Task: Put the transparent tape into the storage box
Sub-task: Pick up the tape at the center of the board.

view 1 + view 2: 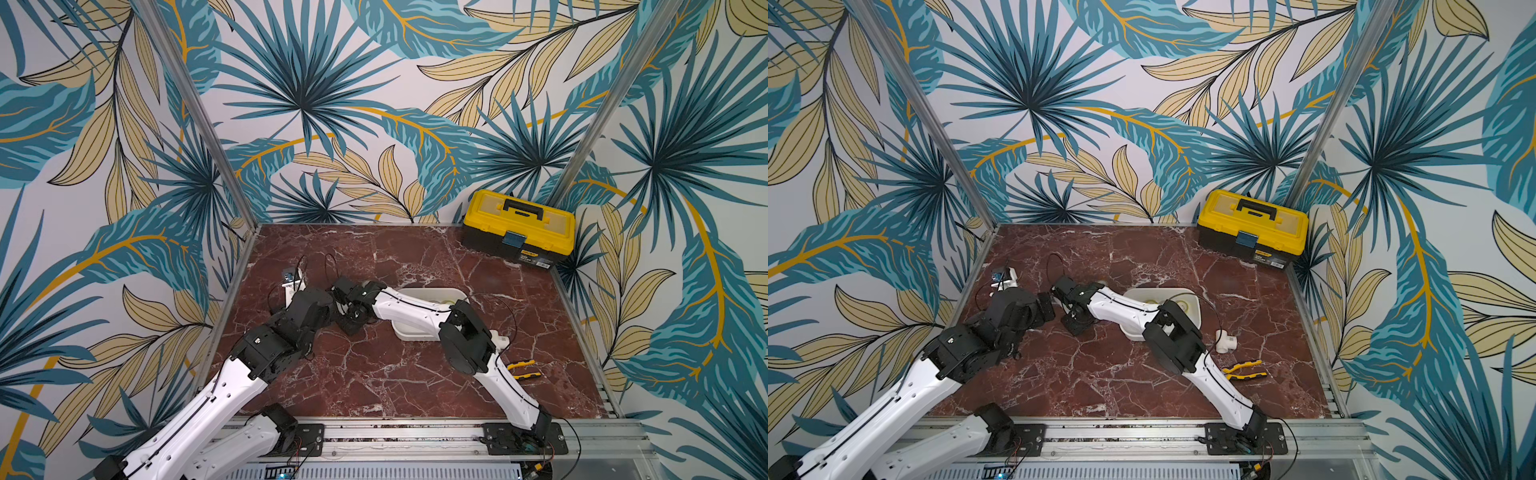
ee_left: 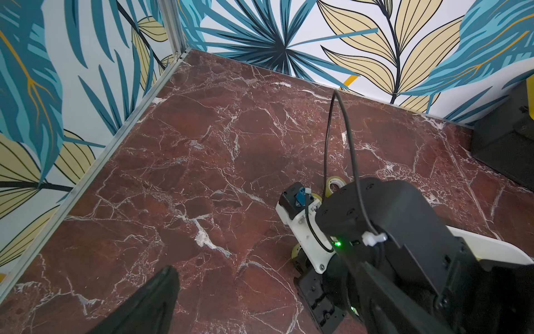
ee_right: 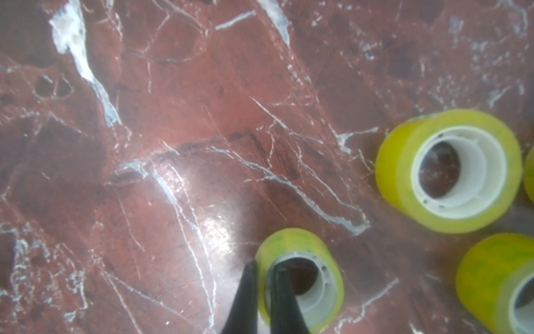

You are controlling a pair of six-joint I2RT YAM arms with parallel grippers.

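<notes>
Left tool (image 1: 1045, 306): released, jaws wide and holding nothing. I keep it well to the left of the storage box (image 1: 1158, 290), I judge to leave my other arm a clear path.
Right tool (image 3: 265, 264): clenched on one roll of transparent tape (image 3: 300, 240), off the storage box's left end. One finger sits inside the pale core and the other outside it, so the roll's wall is pinched between them. That strikes me as the sensible hold for a ring lying hole-up on the bench (image 3: 173, 115).
Loose tape: a second roll (image 3: 396, 167) and a third roll (image 3: 485, 269) lie near the gripped one but apart from it, outside the storage box. A sliver of another shows at the frame's edge.
Storage box: open-topped, with my right arm stretched across it. At least two stored rolls (image 1: 1183, 306) rest inside, so I read the job as partway done.
Next move: lift the gripped roll over the storage box's wall. The thin pinch could let it tilt or slip.
Beyond the storage box's right end: a white pipe fitting (image 1: 1225, 343) and yellow-handled pliers (image 1: 1244, 369), which are not my cargo.
Far behind the storage box: a yellow toolbox (image 1: 1252, 228), lid down, against the wall.
</notes>
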